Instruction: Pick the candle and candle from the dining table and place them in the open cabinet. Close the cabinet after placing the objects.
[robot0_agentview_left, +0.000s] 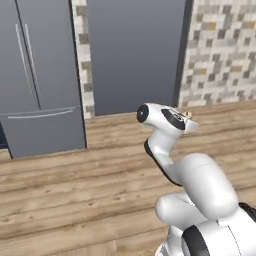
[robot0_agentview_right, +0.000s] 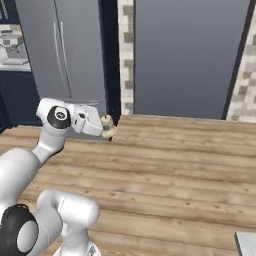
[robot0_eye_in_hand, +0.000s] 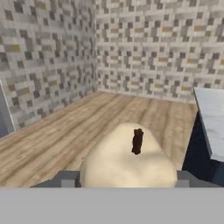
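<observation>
My gripper is shut on the short lumpy cream candle, held out in front of the arm above the wooden floor. In the hand view the candle sits between the two dark fingertips, its brown wick pointing up. From the left base view only a sliver of the candle peeks past the white hand at the gripper. The dining table shows its white marble top and navy side at the right of the hand view. The other candle and the cabinet are out of view.
A tall grey fridge stands at the left, beside a flat grey panel. Mottled stone-tile walls meet in a corner ahead of the hand. A wooden floor spreads around the base. A grey corner shows low right.
</observation>
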